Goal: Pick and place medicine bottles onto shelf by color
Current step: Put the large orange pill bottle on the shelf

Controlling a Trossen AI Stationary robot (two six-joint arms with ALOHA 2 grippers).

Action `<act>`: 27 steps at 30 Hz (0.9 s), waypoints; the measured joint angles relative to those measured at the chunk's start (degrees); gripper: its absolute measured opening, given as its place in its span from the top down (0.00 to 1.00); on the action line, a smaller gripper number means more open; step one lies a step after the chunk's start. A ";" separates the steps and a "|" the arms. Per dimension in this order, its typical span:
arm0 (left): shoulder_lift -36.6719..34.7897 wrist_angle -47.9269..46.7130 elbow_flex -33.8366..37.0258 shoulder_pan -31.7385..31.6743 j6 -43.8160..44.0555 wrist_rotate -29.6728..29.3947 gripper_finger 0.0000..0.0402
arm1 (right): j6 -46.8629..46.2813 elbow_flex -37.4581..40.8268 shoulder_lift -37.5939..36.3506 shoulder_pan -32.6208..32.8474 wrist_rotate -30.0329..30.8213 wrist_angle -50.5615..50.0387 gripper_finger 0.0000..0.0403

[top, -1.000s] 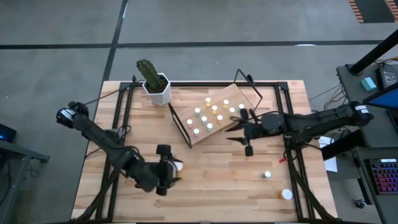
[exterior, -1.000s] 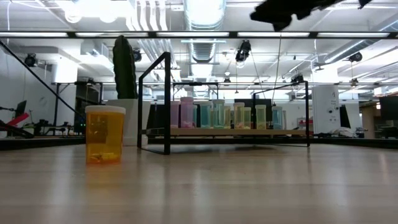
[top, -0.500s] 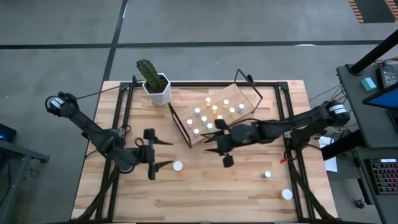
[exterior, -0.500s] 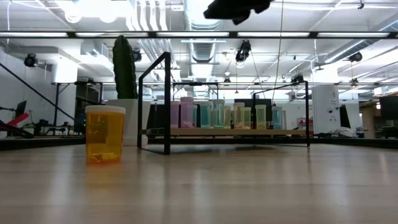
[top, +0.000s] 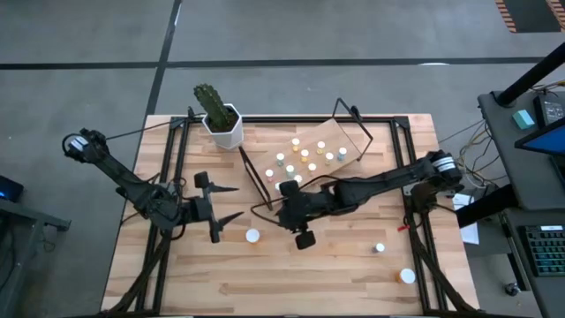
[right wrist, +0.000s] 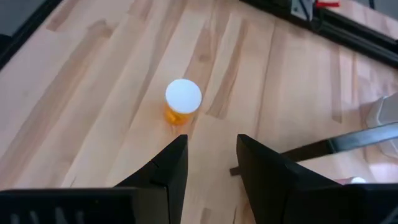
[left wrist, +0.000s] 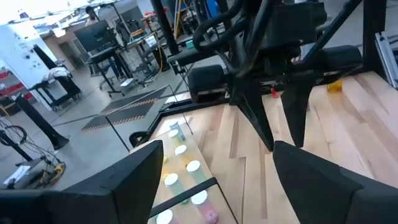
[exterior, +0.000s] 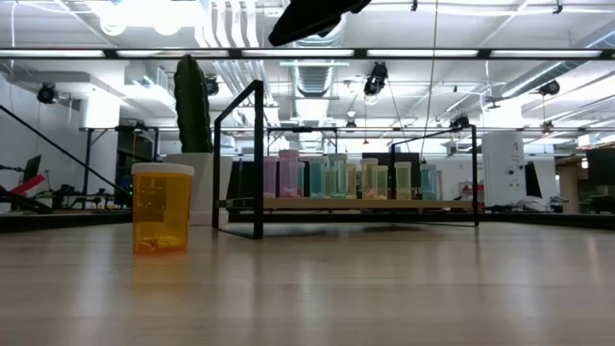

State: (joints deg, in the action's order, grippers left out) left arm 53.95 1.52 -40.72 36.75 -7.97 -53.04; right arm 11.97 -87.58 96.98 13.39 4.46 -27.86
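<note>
Right gripper (top: 281, 212) hangs above the table at the end of an arm stretched low from the right edge, past the front of the shelf (top: 340, 168). Its fingers (right wrist: 163, 169) stand part open with nothing between them. An orange bottle (top: 252, 236) with a white cap stands upright on the wood just ahead of them, apart. Left gripper (top: 226, 202) waits just beyond that bottle, jaws spread wide and empty, its arm bent in from the left edge. Other bottles (top: 305, 159) stand on the shelf behind.

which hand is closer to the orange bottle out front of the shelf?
Right hand, by a little. Left hand is open, higher up and left of the orange bottle. Right hand, empty, hovers to the bottle's right, by the shelf.
</note>
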 joint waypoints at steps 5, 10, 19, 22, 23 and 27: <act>-0.15 0.09 -0.33 0.00 -3.16 0.02 0.29 | -2.25 -4.01 4.94 0.37 -0.49 -1.55 0.65; -1.77 -0.01 -0.47 0.54 -4.51 0.01 0.29 | -5.03 -9.49 10.50 0.44 -0.49 -5.07 0.52; -3.54 0.07 -0.12 0.59 -4.54 0.01 0.29 | -0.90 -25.75 21.24 1.77 -0.36 -13.37 0.38; -3.40 0.05 -0.12 0.59 -4.52 0.00 0.29 | 0.36 -31.26 25.04 1.63 0.02 -16.24 0.38; -3.30 0.04 -0.12 0.59 -4.52 0.02 0.29 | 1.03 -32.75 26.23 1.57 0.04 -17.62 0.38; -3.21 0.00 -0.12 0.59 -4.48 0.02 0.29 | 2.18 -37.34 30.03 1.18 0.04 -21.41 0.38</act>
State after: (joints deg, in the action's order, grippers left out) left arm 50.74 1.52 -40.84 37.34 -12.45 -53.01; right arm 14.16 -124.92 127.00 14.57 4.50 -49.27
